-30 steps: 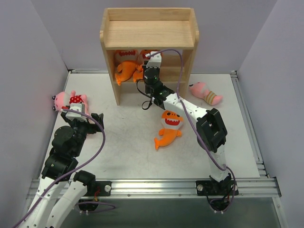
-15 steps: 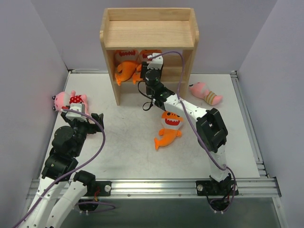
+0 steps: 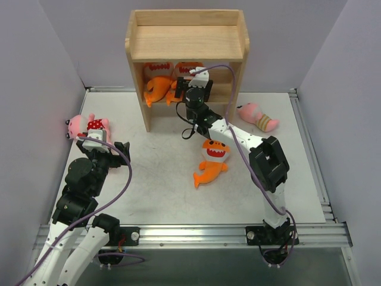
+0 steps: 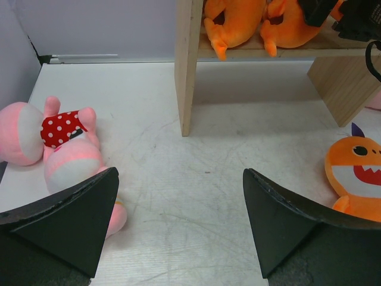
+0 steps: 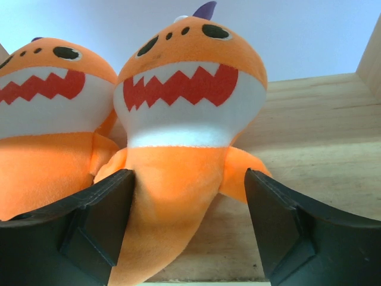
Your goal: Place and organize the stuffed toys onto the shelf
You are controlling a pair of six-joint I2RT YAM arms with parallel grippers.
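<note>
Seen from above, a wooden shelf point(image 3: 187, 42) stood at the back of the surface point(image 3: 161, 196). On the tier under its top board sat two orange toys, the left fish point(image 3: 158, 86) and the right fish point(image 3: 186, 70), side by side and facing out, which we took as a row being built. The right jaws reached into that tier at the right fish. A third fish point(image 3: 211, 161) lay on the surface before the shelf, a striped doll point(image 3: 257, 116) lay off to the right, and a polka-dot doll point(image 3: 86, 126) lay at the far left, near the left jaws. We could not find a sixth toy.

Seen from the left wrist, the left jaws stood wide and empty, high over the surface, with the polka-dot doll point(image 4: 62, 128) just beside one of them. We judged they were waiting to take it.

Seen from the right wrist, the right jaws stood apart on either side of the right fish point(image 5: 190, 89), not pinching its tail. It sat upright on the shelf board point(image 5: 309, 149), close against the left fish point(image 5: 47, 89).
</note>
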